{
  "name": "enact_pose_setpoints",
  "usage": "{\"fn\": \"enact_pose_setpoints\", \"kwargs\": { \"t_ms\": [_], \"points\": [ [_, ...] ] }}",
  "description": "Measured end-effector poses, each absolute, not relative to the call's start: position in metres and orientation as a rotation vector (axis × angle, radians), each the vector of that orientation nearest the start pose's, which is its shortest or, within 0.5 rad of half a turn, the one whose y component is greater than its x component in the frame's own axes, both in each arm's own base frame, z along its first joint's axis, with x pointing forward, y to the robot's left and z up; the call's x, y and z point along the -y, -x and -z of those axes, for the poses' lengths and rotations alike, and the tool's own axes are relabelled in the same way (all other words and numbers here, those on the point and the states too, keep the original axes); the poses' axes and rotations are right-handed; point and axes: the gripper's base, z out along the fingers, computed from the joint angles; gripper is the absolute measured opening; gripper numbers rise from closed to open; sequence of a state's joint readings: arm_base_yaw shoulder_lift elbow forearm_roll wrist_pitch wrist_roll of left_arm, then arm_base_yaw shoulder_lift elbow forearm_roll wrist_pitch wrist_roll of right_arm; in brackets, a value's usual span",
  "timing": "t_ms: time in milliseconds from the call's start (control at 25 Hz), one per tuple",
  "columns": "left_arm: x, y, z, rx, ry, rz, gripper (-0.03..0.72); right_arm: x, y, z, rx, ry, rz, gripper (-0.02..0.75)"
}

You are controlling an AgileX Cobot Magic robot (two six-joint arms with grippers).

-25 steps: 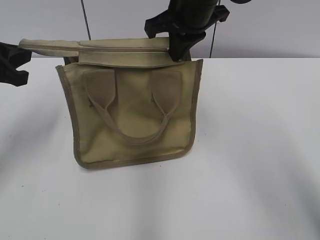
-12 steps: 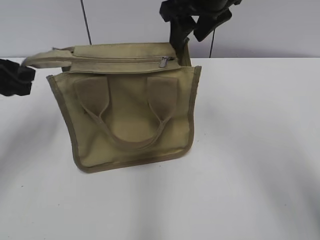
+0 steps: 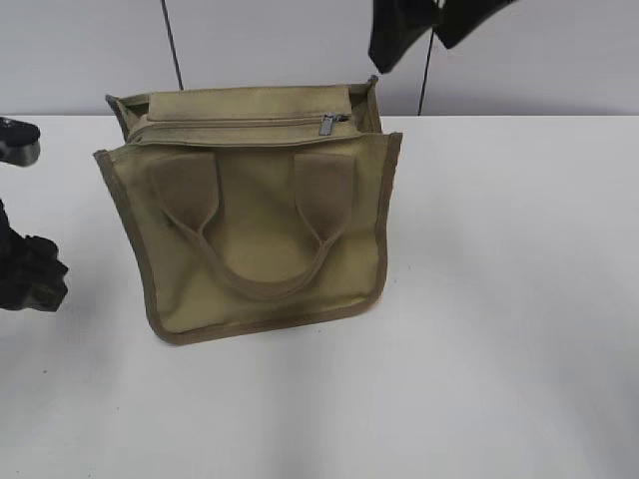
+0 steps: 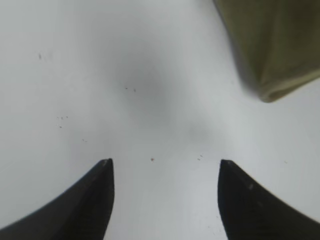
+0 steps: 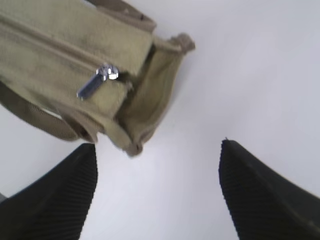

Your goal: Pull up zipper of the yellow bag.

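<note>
Bag position: the yellow bag stands upright on the white bench, its front panel with two looped handles facing the exterior camera. The zipper runs along the boxy top panel. Its grey metal slider and pull tab sit near the right end of the bag top; in the right wrist view the pull tab lies flat on the canvas, untouched.

Right gripper: raised above and to the right of the bag's top right corner, clear of the fabric. Its fingers are spread wide apart with nothing between them; bare bench shows in the gap, and the bag's end corner lies just beyond the fingertips.

Left gripper: low at the bench, well to the left of the bag. Its fingers are likewise apart and hold nothing. One bag corner appears at the upper right of the left wrist view, apart from the fingertips.
</note>
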State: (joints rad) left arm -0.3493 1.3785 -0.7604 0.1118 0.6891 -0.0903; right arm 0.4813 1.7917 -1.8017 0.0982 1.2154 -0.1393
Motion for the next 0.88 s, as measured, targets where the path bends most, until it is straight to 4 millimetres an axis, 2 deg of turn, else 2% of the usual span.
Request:
{"fn": "enact_pose_setpoints", "kwargs": {
  "t_ms": [80,200,280,360,520,680,760,880],
  "points": [
    [0.079,-0.226,-0.238,-2.741,-0.453,0.043,0.482,-0.175,-0.317,-0.359,-2.587,0.818,-0.228,0.582],
    [0.075,-0.207,-0.28,-2.663,-0.433,0.107,0.482,-0.154,-0.278,-0.364,-2.601,0.821,-0.224,0.603],
    [0.067,-0.185,-0.303,-2.6,-0.459,0.119,0.492,-0.138,-0.248,-0.364,-2.604,0.823,-0.22,0.608],
    [0.058,-0.16,-0.319,-2.568,-0.471,0.12,0.524,-0.121,-0.217,-0.37,-2.578,0.813,-0.221,0.61],
    [0.038,-0.105,-0.349,-2.413,-0.458,0.142,0.578,-0.09,-0.158,-0.367,-2.538,0.776,-0.236,0.61],
    [0.024,-0.061,-0.35,-2.298,-0.438,0.184,0.585,-0.058,-0.095,-0.358,-2.438,0.715,-0.267,0.61],
    [0.018,-0.043,-0.344,-2.265,-0.433,0.202,0.585,-0.043,-0.068,-0.348,-2.385,0.695,-0.279,0.61],
    [0.012,-0.021,-0.331,-2.218,-0.427,0.226,0.585,-0.028,-0.038,-0.323,-2.338,0.675,-0.291,0.61]
  ]
}}
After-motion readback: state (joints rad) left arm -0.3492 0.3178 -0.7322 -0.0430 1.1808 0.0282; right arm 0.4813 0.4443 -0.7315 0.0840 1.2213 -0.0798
